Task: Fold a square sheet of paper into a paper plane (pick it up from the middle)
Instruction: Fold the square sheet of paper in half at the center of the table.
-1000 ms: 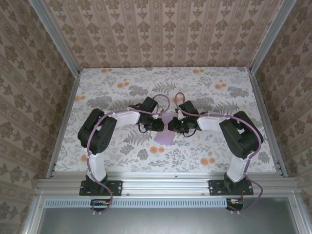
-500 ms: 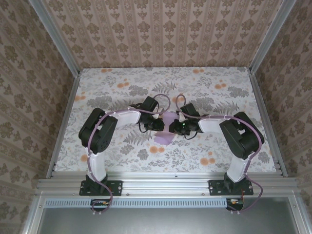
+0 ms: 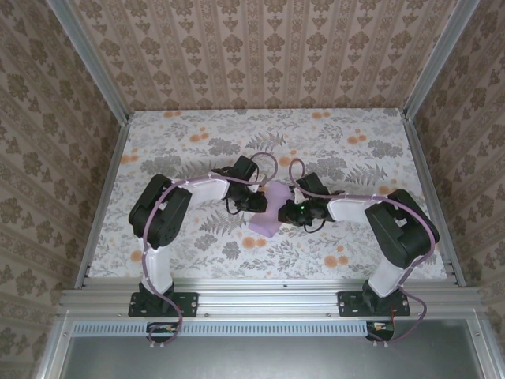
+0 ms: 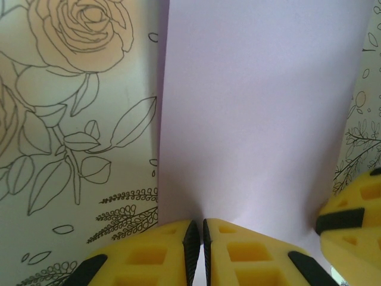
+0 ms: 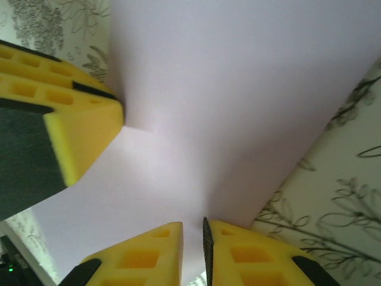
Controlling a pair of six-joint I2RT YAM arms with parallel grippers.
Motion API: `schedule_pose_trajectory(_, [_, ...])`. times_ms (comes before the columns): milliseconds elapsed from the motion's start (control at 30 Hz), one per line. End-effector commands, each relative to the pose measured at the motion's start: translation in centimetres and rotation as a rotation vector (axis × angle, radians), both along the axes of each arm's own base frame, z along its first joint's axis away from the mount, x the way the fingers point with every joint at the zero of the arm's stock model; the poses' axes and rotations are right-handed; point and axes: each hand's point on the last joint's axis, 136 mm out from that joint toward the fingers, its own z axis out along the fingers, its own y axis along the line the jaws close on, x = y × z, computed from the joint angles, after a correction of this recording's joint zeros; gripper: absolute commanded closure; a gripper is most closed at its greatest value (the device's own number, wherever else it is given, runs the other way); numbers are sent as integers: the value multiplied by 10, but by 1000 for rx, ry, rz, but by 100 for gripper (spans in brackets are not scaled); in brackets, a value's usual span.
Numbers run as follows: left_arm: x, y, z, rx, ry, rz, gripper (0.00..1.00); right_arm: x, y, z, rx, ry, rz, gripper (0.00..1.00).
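My left end effector (image 4: 198,231) pinches the square sheet of paper (image 4: 262,107), nearly shut; my right end effector slides over it, slightly open. Mid-fold, I judge; next, align edges and crease.

Soft, even light comes from overhead: the bench (image 3: 197,134) looks bright without glare, and shadows near the square sheet of paper (image 3: 265,224) are faint. At the wrists the paper looks pale and washed, a dim band runs just left of it, and the yellow jaws beneath it blur.
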Motion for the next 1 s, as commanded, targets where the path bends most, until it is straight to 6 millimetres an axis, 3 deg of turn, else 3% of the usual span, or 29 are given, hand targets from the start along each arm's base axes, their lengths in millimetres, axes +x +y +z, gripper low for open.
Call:
schedule_pose_trajectory(0, [-35, 44, -57, 224, 137, -10, 83, 2, 20, 21, 69, -11, 16, 79])
schedule_pose_trajectory(200, [-35, 44, -56, 222, 134, -10, 83, 3, 36, 3, 48, 27, 64, 79])
schedule_pose_trajectory(367, [-35, 46, -57, 226, 135, -10, 83, -15, 26, -12, 4, 80, 96, 79])
schedule_pose_trajectory(767, [-34, 52, -59, 242, 139, -5, 83, -68, 4, -25, -23, 173, 150, 79])
schedule_pose_trajectory(967, [-33, 52, -59, 241, 139, -4, 83, -81, -2, -18, -3, 170, 136, 79])
